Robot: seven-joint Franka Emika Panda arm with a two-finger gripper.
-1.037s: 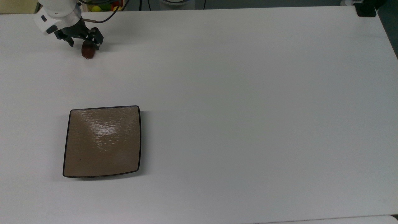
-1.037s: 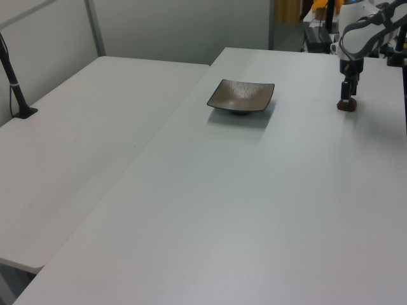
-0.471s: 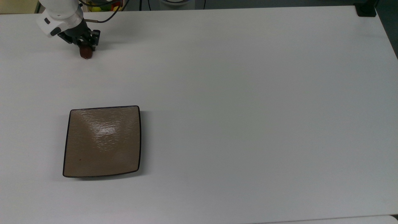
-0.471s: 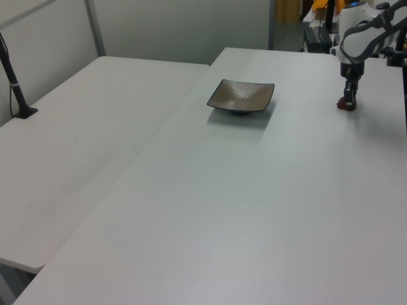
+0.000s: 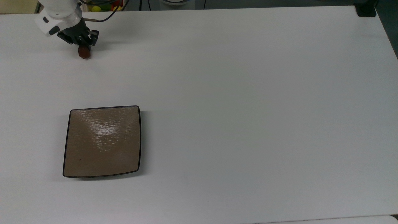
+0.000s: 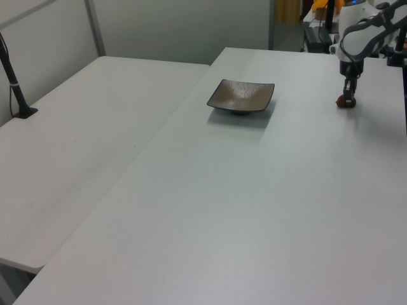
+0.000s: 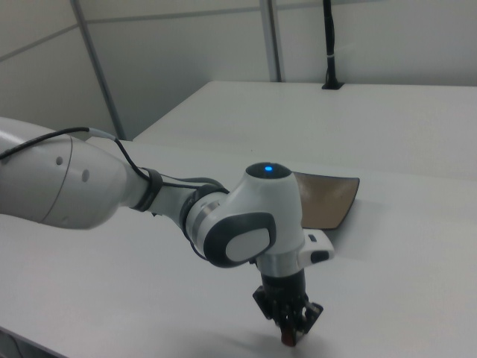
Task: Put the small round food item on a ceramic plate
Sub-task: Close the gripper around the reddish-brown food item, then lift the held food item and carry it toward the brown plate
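1. While the gripper (image 5: 83, 46) points down at the white table (image 5: 236, 93), its fingers are closed around the small round food item (image 5: 84, 52), well apart from the ceramic plate (image 5: 102, 141).
2. Beyond the table's far edge, the top view shows coloured fruits (image 5: 100, 7); the right view shows the arm's blue light (image 7: 267, 169).
3. Compared with a second ago, the fingers have narrowed onto the item.

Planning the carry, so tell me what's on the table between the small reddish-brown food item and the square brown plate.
Nothing. In the top view, bare white table runs from the small round food item to the ceramic plate.
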